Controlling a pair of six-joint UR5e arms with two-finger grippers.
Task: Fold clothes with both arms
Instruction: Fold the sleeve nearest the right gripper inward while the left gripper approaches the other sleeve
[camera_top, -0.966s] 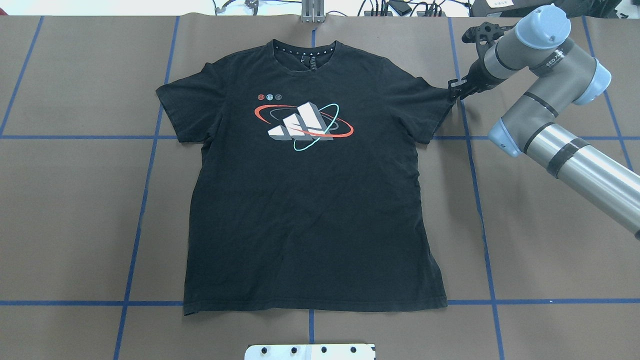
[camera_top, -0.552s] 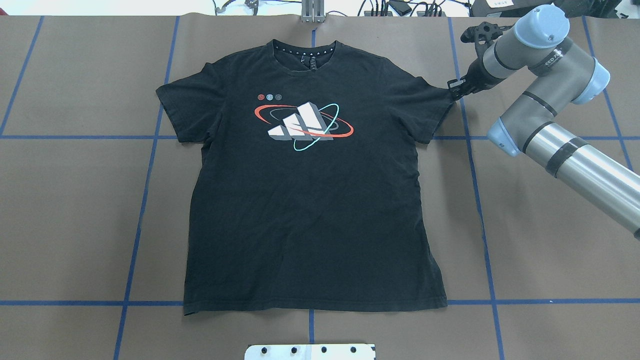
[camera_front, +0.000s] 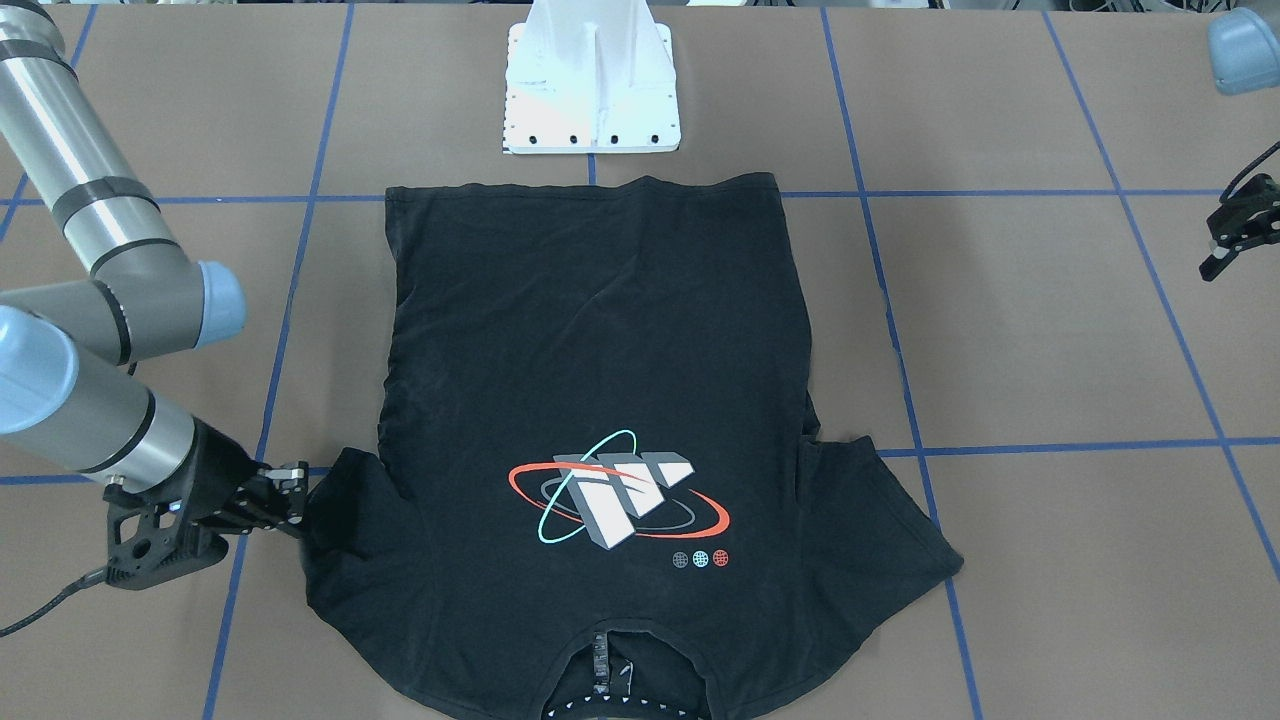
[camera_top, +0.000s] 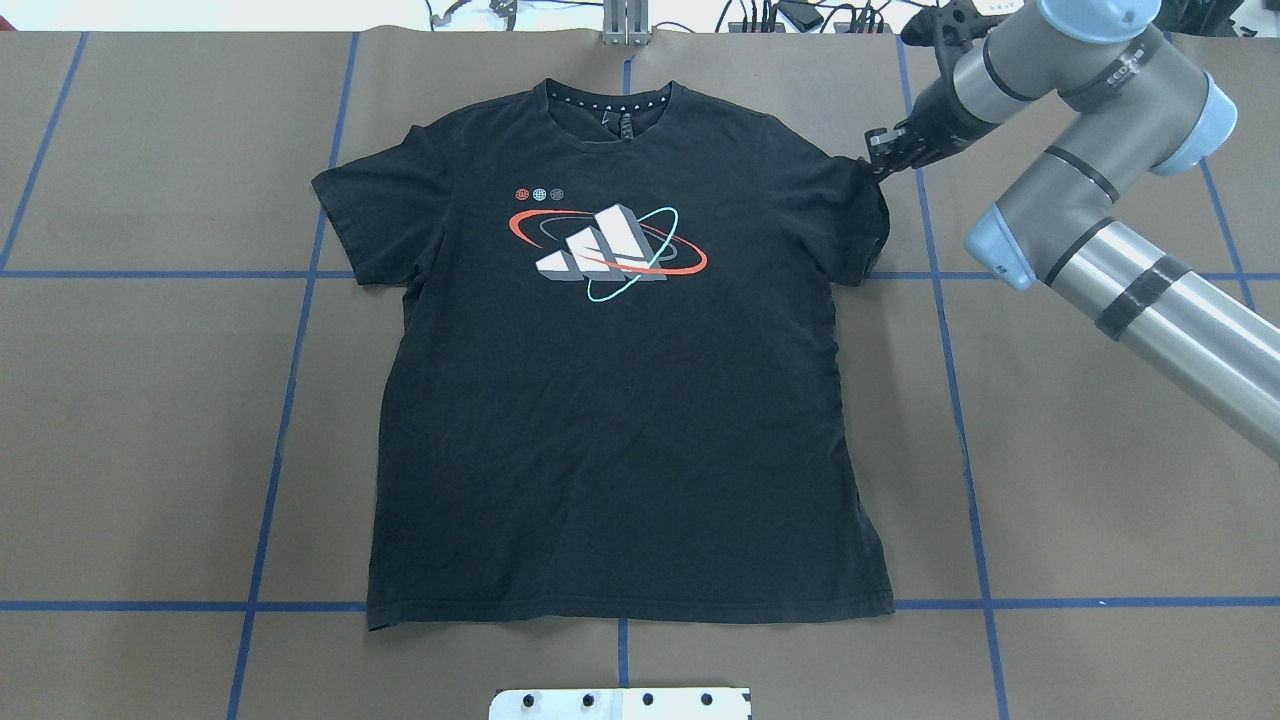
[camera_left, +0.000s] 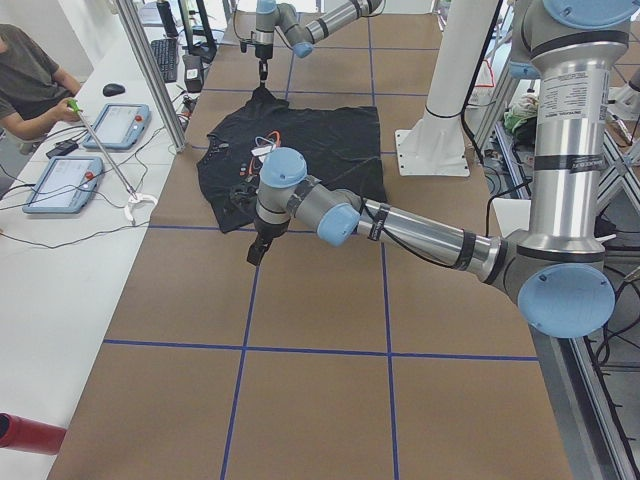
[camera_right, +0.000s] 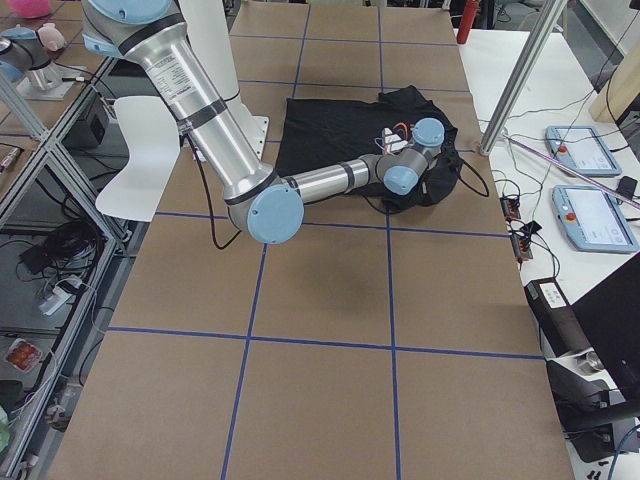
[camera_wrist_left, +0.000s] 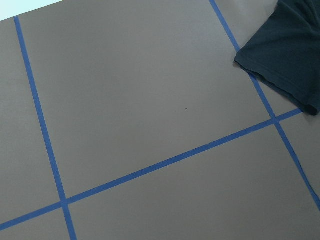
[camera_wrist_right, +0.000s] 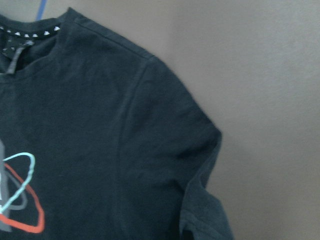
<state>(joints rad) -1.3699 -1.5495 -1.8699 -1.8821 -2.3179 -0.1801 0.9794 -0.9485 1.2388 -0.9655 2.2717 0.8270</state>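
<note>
A table covered in brown paper filled the overhead view, marked into large squares by blue tape lines. Along its far edge, at the top of that frame, lay a tangle of black cables on a white surface. In the left side view a white bench ran down the left, carrying two grey-framed touch panels, a keyboard and loose wires; a slanting aluminium post rose from it, and a person sat at the upper left. In the right side view, the robot's white stand stood at the left and a dark monitor at the lower right. The light was even, the shadows soft.
</note>
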